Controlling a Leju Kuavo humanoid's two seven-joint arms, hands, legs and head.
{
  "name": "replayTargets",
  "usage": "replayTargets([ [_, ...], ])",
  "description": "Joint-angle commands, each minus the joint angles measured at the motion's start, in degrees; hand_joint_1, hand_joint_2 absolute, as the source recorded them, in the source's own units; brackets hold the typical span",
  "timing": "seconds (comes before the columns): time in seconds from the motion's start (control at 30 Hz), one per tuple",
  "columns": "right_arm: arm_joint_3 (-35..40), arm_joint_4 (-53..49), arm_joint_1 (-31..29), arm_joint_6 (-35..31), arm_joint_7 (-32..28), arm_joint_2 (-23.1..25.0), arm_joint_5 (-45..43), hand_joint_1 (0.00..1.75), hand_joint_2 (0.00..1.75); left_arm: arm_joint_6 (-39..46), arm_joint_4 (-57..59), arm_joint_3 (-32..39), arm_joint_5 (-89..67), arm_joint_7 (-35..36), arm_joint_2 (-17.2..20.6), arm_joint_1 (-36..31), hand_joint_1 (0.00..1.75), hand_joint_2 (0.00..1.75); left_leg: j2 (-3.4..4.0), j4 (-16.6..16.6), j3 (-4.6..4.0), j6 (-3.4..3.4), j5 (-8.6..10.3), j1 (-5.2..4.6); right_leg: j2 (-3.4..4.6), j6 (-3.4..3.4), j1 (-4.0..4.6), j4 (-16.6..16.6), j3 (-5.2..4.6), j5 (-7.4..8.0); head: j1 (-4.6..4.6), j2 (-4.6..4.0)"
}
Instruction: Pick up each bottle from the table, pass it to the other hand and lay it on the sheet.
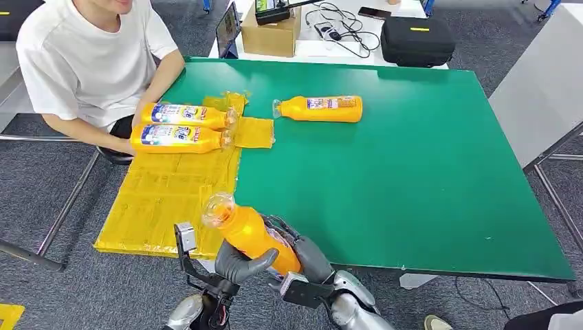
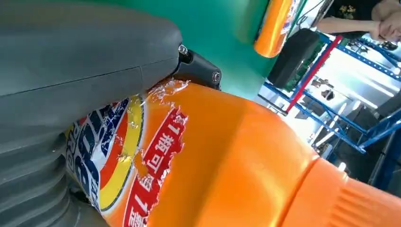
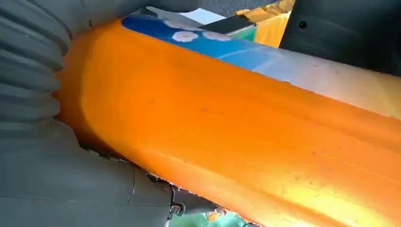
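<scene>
An orange bottle (image 1: 249,232) with a clear cap end hangs tilted over the table's near edge, beside the yellow sheet (image 1: 165,199). My left hand (image 1: 242,265) wraps its thumb across the bottle's lower body. From the other side my right hand (image 1: 307,256) grips it too. Close up, the bottle (image 2: 227,161) lies in my left hand (image 2: 71,71), and the bottle (image 3: 236,142) lies against my right hand (image 3: 38,71). Two labelled bottles (image 1: 182,114) (image 1: 180,137) lie side by side on the sheet's far end. One more bottle (image 1: 323,108) lies on the green table (image 1: 412,179).
A person in a white shirt (image 1: 82,62) sits at the far left, a hand by the two bottles on the sheet. Behind the green table stand a cardboard box (image 1: 271,31), cables and a black case (image 1: 416,41). A white table (image 1: 543,82) flanks the right.
</scene>
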Motion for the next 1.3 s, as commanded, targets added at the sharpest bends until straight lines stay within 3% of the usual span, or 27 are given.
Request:
replayTargets([
  [0.03,-2.84,3.16,1.09,-6.98,1.76,2.69,-2.60,0.00,0.00,3.42,3.00,-1.38,-1.44,1.57,-0.97,-3.33,1.75,1.75,-0.10,-0.01,0.29,-0.06,-0.12,0.06,-0.16,-0.13,0.08,-0.03,0.35,-0.15,0.00,0.00],
  [0.13,-3.65,0.99,2.17,-8.08,0.28,2.22,-3.47,0.00,0.00,8.41,4.38,-0.63,-2.65,2.49,-1.35,-4.53,1.75,1.75,-0.12,-0.03,0.32,-0.06,-0.10,0.05,-0.18,-0.12,0.07,-0.04,0.37,-0.15,-0.02,0.00],
  [0.23,-4.78,-1.51,4.25,-11.98,-1.25,2.12,-4.31,0.00,0.00,23.54,7.03,-1.45,-12.74,2.43,-1.56,-6.93,1.75,1.75,-0.14,-0.03,0.28,-0.05,-0.09,0.06,-0.20,-0.11,0.08,-0.06,0.36,-0.13,0.00,0.00],
  [0.3,-5.07,-3.24,5.48,-13.98,-2.04,2.06,-4.51,0.00,0.00,36.69,11.76,-4.77,-28.74,-1.40,-0.01,-11.06,1.75,1.75,-0.21,-0.05,0.09,-0.03,0.01,0.01,-0.23,-0.07,0.02,-0.03,0.17,-0.06,0.00,0.00],
  [0.47,-4.43,-4.75,4.96,-14.18,-2.62,2.67,-4.20,0.00,0.00,44.26,13.62,-1.90,-39.48,-1.58,1.02,-16.56,1.75,1.75,-0.06,-0.03,0.11,-0.05,0.00,0.03,-0.08,-0.09,0.04,-0.02,0.16,-0.02,0.00,0.00],
  [0.8,-4.58,-3.24,3.56,-13.84,-3.49,4.65,-5.39,0.00,0.00,45.39,20.79,4.47,-51.05,0.64,2.35,-23.46,1.75,1.75,0.01,-0.03,0.10,-0.05,0.02,0.02,-0.01,-0.07,0.03,0.02,0.13,0.00,-0.02,0.00],
  [0.93,-5.29,-3.02,3.59,-13.86,-4.68,5.49,-7.08,0.00,0.00,46.27,29.59,3.03,-60.89,6.05,4.74,-30.47,1.75,1.75,0.00,-0.01,0.12,-0.06,0.00,0.04,-0.03,-0.08,0.05,0.03,0.16,-0.02,0.00,0.00],
  [1.03,-7.04,-2.06,3.14,-13.71,-5.17,7.42,-10.20,0.00,0.00,50.16,43.27,-2.71,-79.41,14.86,8.05,-39.62,1.75,1.75,-0.11,-0.01,0.08,-0.08,0.05,0.06,-0.10,-0.10,0.07,0.04,0.16,0.01,0.02,0.00],
  [1.07,-7.09,-1.84,2.99,-13.35,-5.30,7.71,-10.91,0.00,0.00,51.23,46.27,-2.31,-82.42,14.35,8.42,-41.29,1.75,1.75,-0.08,0.04,0.17,-0.12,0.01,0.10,-0.09,-0.16,0.12,0.08,0.25,-0.02,0.02,0.00],
  [1.17,-7.07,-1.91,2.98,-13.33,-5.29,7.86,-11.04,0.00,0.00,50.94,46.68,-1.98,-82.68,14.21,8.52,-41.64,1.75,1.75,0.12,0.01,0.24,-0.15,0.01,0.09,0.07,-0.18,0.10,0.09,0.24,-0.01,0.02,0.00],
  [1.27,-6.88,-2.02,3.10,-12.69,-5.40,7.76,-11.46,0.00,0.00,53.24,47.95,-4.39,-89.49,18.34,9.06,-42.28,1.75,1.75,0.09,-0.01,0.27,-0.16,0.00,0.08,0.03,-0.14,0.09,0.07,0.28,-0.05,0.00,0.00],
  [1.3,-7.55,-1.52,3.21,-12.95,-5.35,7.89,-12.18,0.00,0.00,49.27,49.31,-2.82,-89.63,20.35,8.92,-42.77,1.75,1.75,0.04,0.00,0.22,-0.15,0.02,0.07,-0.01,-0.12,0.08,0.11,0.25,-0.05,0.02,0.00],
])
